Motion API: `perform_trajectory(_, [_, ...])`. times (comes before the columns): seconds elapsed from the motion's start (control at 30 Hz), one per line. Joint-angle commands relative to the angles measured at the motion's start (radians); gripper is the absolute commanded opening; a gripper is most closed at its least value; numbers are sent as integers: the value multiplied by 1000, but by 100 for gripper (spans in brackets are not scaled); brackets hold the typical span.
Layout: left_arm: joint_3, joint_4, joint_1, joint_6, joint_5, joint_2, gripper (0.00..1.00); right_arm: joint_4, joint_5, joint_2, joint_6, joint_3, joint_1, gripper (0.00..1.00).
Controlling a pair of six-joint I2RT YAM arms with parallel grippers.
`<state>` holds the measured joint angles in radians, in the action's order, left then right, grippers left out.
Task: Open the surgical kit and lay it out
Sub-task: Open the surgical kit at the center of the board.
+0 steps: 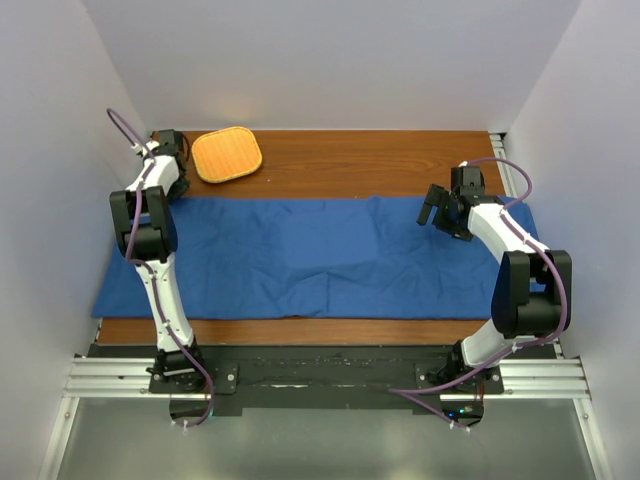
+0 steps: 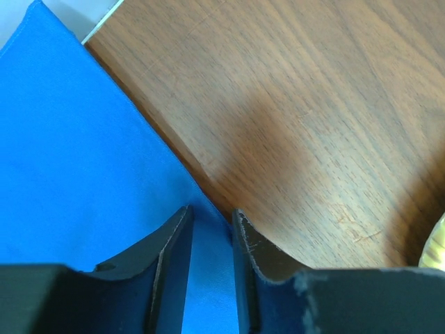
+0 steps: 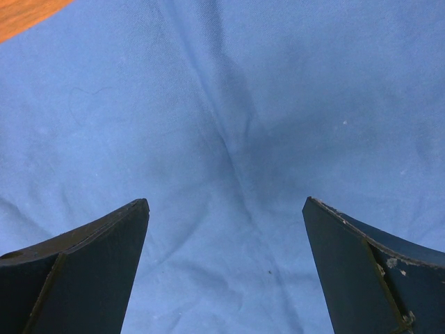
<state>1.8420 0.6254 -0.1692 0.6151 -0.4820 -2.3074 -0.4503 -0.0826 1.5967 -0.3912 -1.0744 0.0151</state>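
While I watch the overhead feed, the blue cloth wrap (image 1: 320,260) lies spread flat across the middle of the table (image 1: 380,160), running from the 9 o'clock side to the 3 o'clock side, with soft creases through its centre. A strip of bare wood shows along its 12 o'clock edge and a thinner one along its 6 o'clock edge.

My left tool (image 1: 176,185) sits at the cloth's far-left corner, at about 10 o'clock on the table. On the left wrist feed the tool (image 2: 208,216) is closed down to a narrow slit, and the edge of the cloth (image 2: 69,174) runs straight into that slit, but it is not yet pinched between the fingers (image 2: 174,236). Wood grain (image 2: 313,125) fills the 1 o'clock half of that feed. The orange mat (image 1: 227,155) rests on the table just to the 3 o'clock side of this tool, touching neither the tool nor the cloth.

My right tool (image 1: 432,212) hangs over the cloth at about 2 o'clock. On its wrist feed the tool (image 3: 226,202) is spread wide, with nothing between the fingers (image 3: 104,250) and only wrinkled cloth (image 3: 208,104) below.
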Motion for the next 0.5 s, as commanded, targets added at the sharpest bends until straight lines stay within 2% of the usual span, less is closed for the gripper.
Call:
perform_trajectory(0.0, [-3,19,-9,-9,-12,20,31,13,15,-29,8,1,3,99])
perform_trajectory(0.3, [-44,11,-9,-18,-29,68,28,15,21,-27,8,1,3,98])
perform_trajectory(0.47, [-46,14,-9,-18,-24,60,22,18,26,-24,5,-2,3,98])
